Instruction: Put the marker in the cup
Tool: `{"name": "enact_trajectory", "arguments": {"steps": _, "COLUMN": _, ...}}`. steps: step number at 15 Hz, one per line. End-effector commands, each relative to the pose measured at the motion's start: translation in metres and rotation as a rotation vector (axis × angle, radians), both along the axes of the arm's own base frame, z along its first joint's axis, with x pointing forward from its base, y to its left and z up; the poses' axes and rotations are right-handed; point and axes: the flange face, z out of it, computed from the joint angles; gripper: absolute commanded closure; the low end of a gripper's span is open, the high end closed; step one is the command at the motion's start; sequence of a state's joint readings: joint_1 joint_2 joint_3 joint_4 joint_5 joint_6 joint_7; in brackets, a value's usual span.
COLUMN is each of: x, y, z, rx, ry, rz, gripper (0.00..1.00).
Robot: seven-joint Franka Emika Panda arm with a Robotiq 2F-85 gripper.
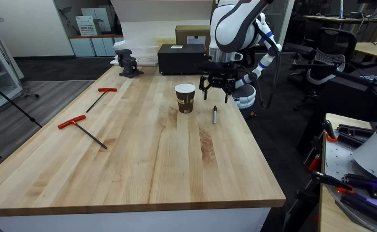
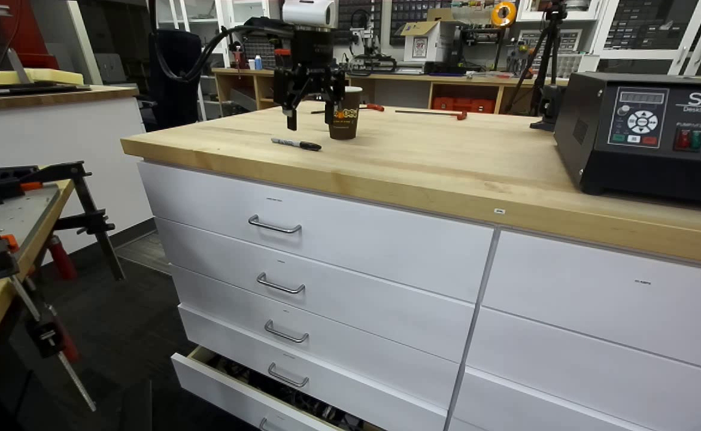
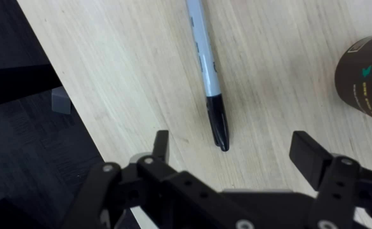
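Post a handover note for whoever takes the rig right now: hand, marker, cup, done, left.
Hand: open, holding nothing, raised above the tabletop.
Marker: lying on the tabletop, cap on; in the wrist view its capped end points toward the hand's opening.
Cup: standing upright on the same tabletop, apart from the marker.
Done: hand is close to the marker; no grasp yet.
Left: probably lower, close on the marker, lift, carry it over the cup and release.
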State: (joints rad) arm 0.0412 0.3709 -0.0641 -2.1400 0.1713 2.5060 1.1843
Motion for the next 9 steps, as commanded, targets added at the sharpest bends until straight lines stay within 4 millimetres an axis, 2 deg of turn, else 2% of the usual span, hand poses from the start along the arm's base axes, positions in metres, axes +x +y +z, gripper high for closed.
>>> {"name": "enact_trajectory", "arguments": {"steps": 1, "x": 0.009, "y": 0.001, "z": -0.006, "rx": -0.011, "ry": -0.012, "rz": -0.014, "gripper": 0.3}}
{"name": "enact_trajectory", "arguments": {"steps": 2, "x": 0.009, "y": 0.001, "z": -0.008, "rx": -0.01, "ry": -0.01, "rz": -0.014, "gripper": 0.36}}
{"name": "enact_trajectory", "arguments": {"steps": 3, "x": 0.01, "y": 0.002, "z": -0.009, "rx": -0.008, "ry": -0.008, "rz": -0.014, "gripper": 0.11}}
{"name": "enact_trajectory", "arguments": {"steps": 6, "x": 0.012, "y": 0.003, "z": -0.015, "rx": -0.003, "ry": 0.002, "rz": -0.01, "gripper": 0.02}}
{"name": "enact_trajectory", "arguments": {"steps": 9, "x": 0.013, "y": 0.003, "z": -0.023, "rx": 0.0, "ry": 0.017, "rz": -0.01, "gripper": 0.0}}
